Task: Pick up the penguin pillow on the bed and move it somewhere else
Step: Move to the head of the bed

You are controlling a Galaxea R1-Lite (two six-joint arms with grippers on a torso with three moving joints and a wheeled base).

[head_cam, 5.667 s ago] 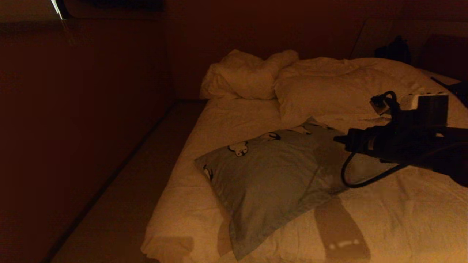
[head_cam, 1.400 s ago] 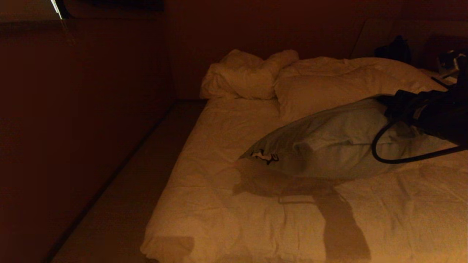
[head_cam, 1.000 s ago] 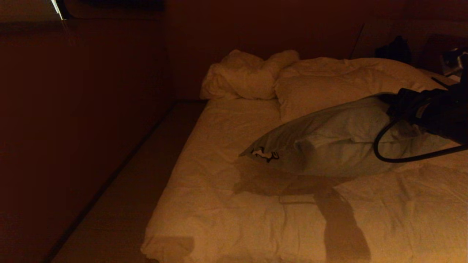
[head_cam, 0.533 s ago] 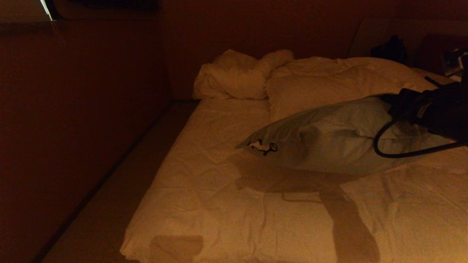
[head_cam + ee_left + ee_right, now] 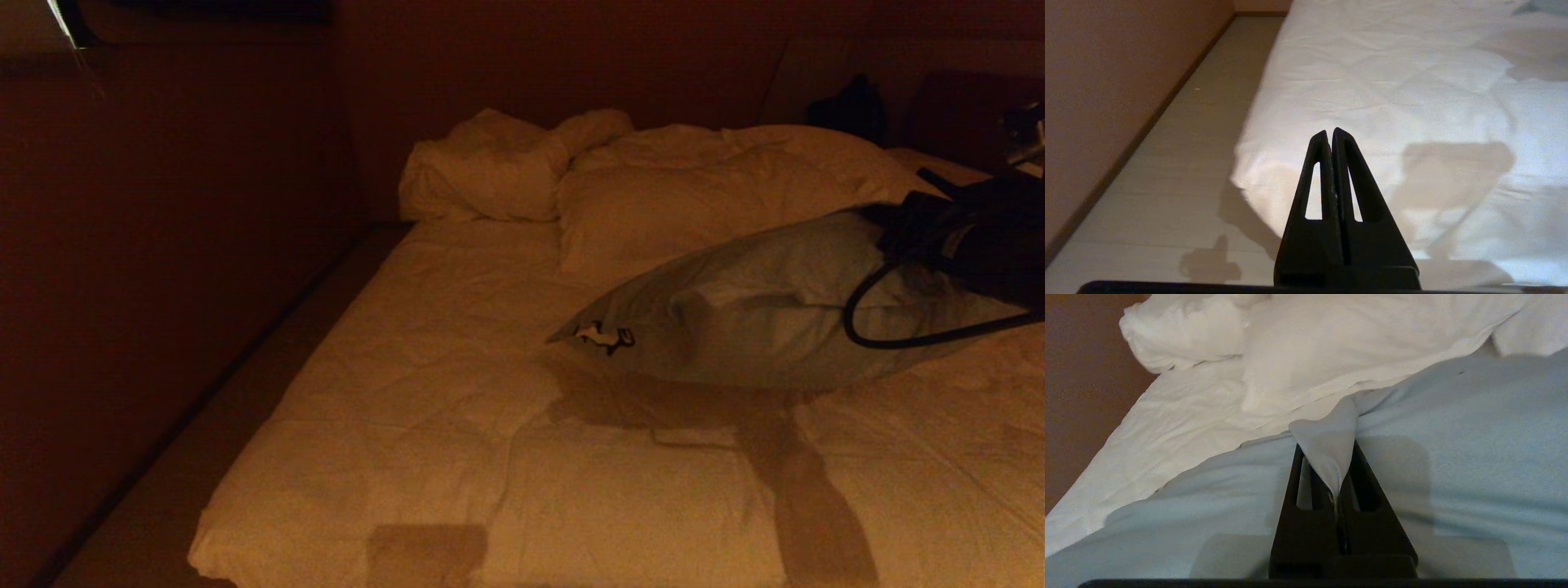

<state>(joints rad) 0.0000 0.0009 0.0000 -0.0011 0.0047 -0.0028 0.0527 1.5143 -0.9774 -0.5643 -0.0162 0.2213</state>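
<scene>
The penguin pillow (image 5: 759, 306) is pale grey-blue, with one penguin print showing at its left corner. It hangs tilted over the right half of the bed (image 5: 408, 392) and casts a shadow on the duvet below. My right gripper (image 5: 886, 222) is at the pillow's raised right end. In the right wrist view this gripper (image 5: 1331, 469) is shut on a pinched fold of the penguin pillow (image 5: 1453, 437). My left gripper (image 5: 1329, 132) is shut on nothing and moving above the foot corner of the bed (image 5: 1392, 81).
Two plain white pillows (image 5: 490, 171) (image 5: 694, 196) lie at the head of the bed against a dark headboard wall. A dark bag (image 5: 849, 106) sits at the back right. A strip of floor (image 5: 269, 343) runs between the bed and the left wall.
The whole scene has slid left in the head view, so the camera has moved. The pillow stays gripped and lifted, and now sits a little further right across the bed.
</scene>
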